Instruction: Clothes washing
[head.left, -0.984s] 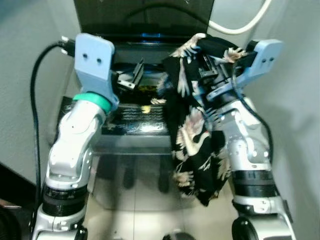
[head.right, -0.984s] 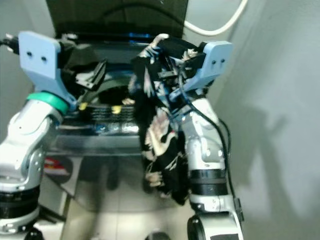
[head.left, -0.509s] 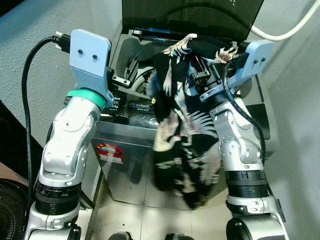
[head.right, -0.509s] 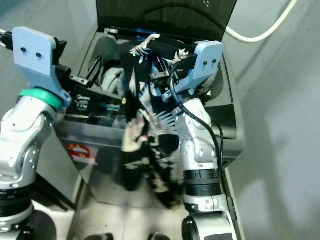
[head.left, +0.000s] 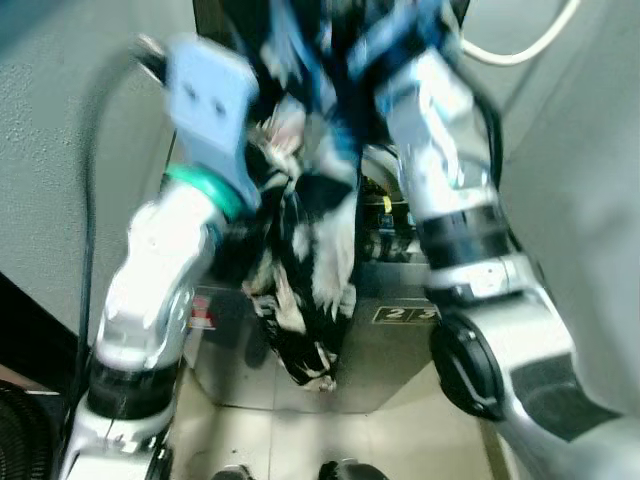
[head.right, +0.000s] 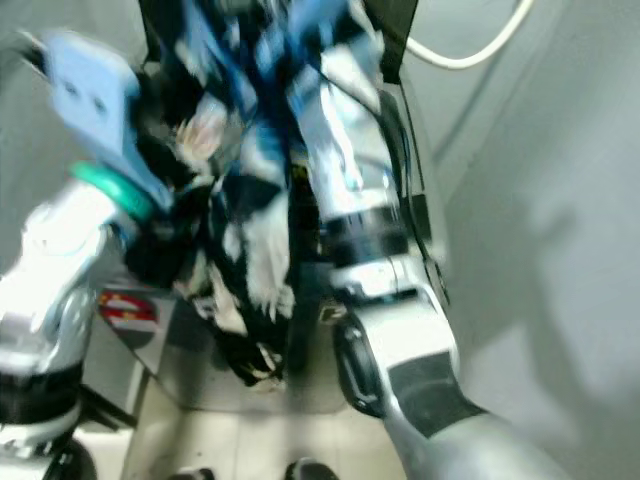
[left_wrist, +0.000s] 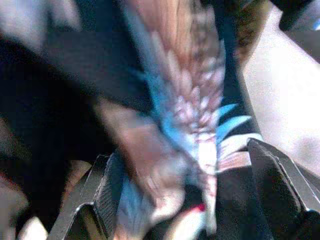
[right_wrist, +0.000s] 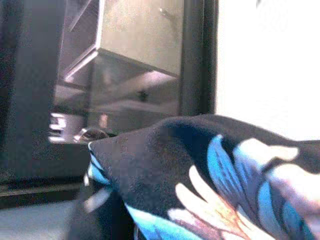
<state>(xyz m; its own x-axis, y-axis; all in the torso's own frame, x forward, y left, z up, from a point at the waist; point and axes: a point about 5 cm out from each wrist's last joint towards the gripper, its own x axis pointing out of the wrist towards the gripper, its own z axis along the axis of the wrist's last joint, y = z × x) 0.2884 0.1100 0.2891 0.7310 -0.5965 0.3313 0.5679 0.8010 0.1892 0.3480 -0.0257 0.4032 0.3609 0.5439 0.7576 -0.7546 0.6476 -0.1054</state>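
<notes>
The right arm has swung up, hoisting the floral shirt (head.left: 300, 250) over the washing machine (head.left: 400, 330) for loading; left end effector (left_wrist: 185, 210) gapes around fabric, right's grip unreadable.

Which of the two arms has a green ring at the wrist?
The left arm: its green ring sits under the blue block; the right arm has none.

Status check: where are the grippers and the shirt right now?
Both arms raised at the washing machine. Patterned shirt hangs between them, front of machine. Left gripper open, cloth between fingers. Right gripper state unclear, cloth draped over. View blurred.
</notes>
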